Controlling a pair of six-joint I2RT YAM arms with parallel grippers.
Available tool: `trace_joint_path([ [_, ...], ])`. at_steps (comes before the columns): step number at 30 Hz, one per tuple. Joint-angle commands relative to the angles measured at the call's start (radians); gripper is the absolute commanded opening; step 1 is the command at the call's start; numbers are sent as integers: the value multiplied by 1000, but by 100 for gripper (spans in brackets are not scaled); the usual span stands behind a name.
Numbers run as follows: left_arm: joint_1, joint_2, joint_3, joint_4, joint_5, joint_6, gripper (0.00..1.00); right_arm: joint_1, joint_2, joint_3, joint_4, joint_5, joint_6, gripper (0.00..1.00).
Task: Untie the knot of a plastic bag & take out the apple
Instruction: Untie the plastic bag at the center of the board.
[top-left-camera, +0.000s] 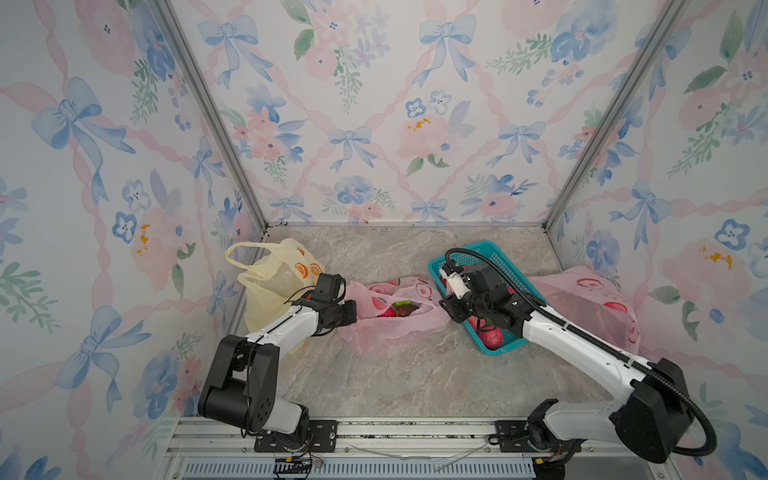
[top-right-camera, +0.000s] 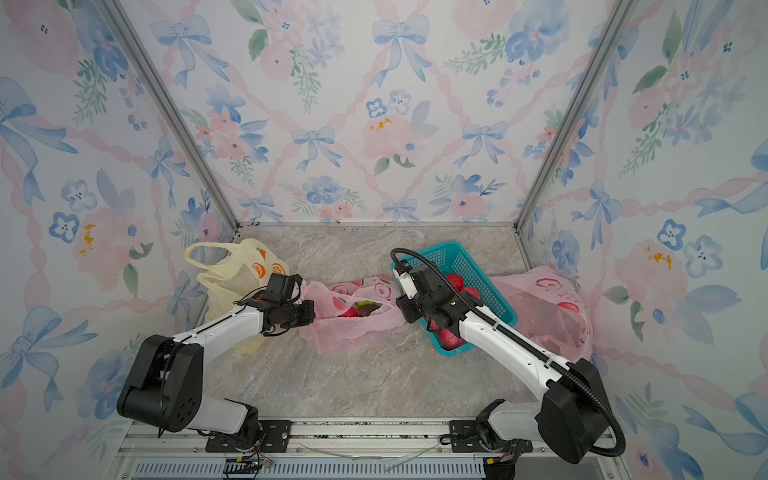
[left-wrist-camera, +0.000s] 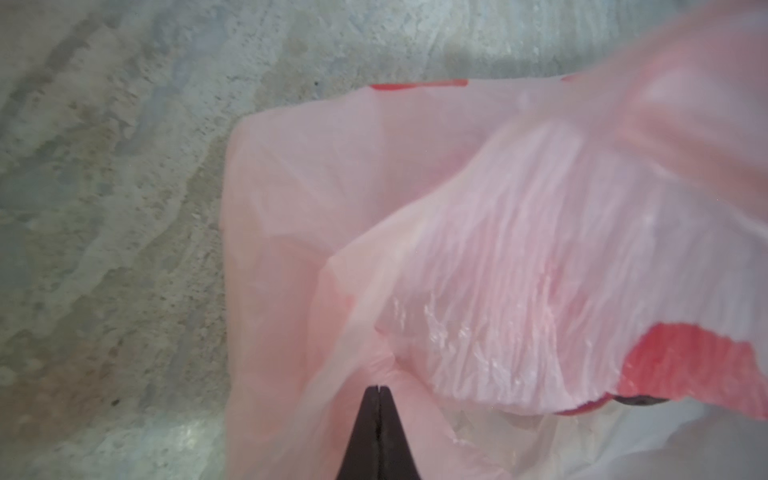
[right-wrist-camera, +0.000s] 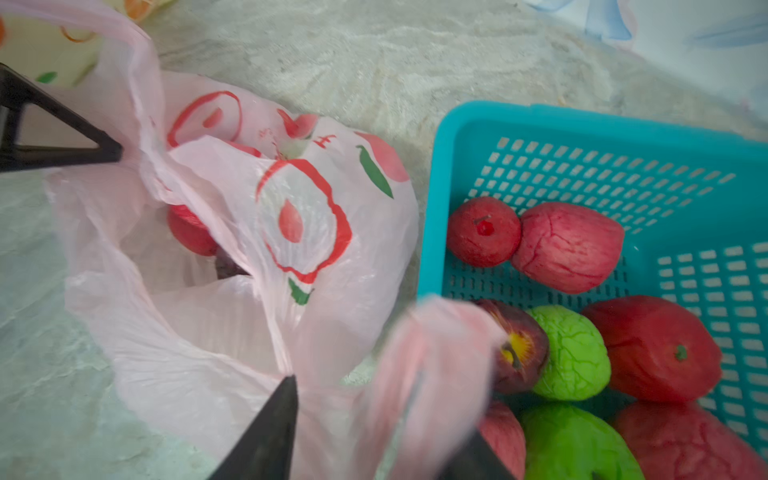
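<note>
The pink plastic bag lies mid-table with its mouth gaping; no knot shows. Inside it sits a red apple beside something dark. My left gripper is shut on the bag's left edge, and its black tip shows in the right wrist view. My right gripper stands open at the bag's right end. A blurred pink handle strip hangs loose between its jaws.
A teal basket with several red and green fruits stands right of the bag, under my right wrist. A yellow bag leans at the left wall. Another pink bag lies at the right wall.
</note>
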Motion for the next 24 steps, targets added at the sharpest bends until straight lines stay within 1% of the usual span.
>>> trace_joint_path([
  [1,-43,-40,-9,14,-5,-19,0,16,-80,79,-16,-139,60,56],
  [4,-71,-52,-1,18,0,-26,0,72,-116,139,-12,-131,59,59],
  [8,-92,-62,10,26,22,-34,0,191,-73,249,-54,-82,35,59],
  [9,-98,-64,15,31,33,-37,0,212,-47,275,-63,-76,39,56],
  [10,-102,-64,19,35,41,-40,0,227,-18,293,-64,-78,51,49],
  [12,-111,-65,30,35,57,-43,0,250,61,320,-55,-88,98,31],
  [13,-114,-65,35,35,66,-46,0,261,95,319,-44,-80,120,27],
  [15,-121,-65,44,43,80,-50,0,280,173,310,-19,-48,164,24],
  [19,-133,-55,61,63,128,-65,0,313,296,302,10,44,204,19],
  [24,-154,-37,76,65,174,-73,0,319,381,302,43,109,227,18],
])
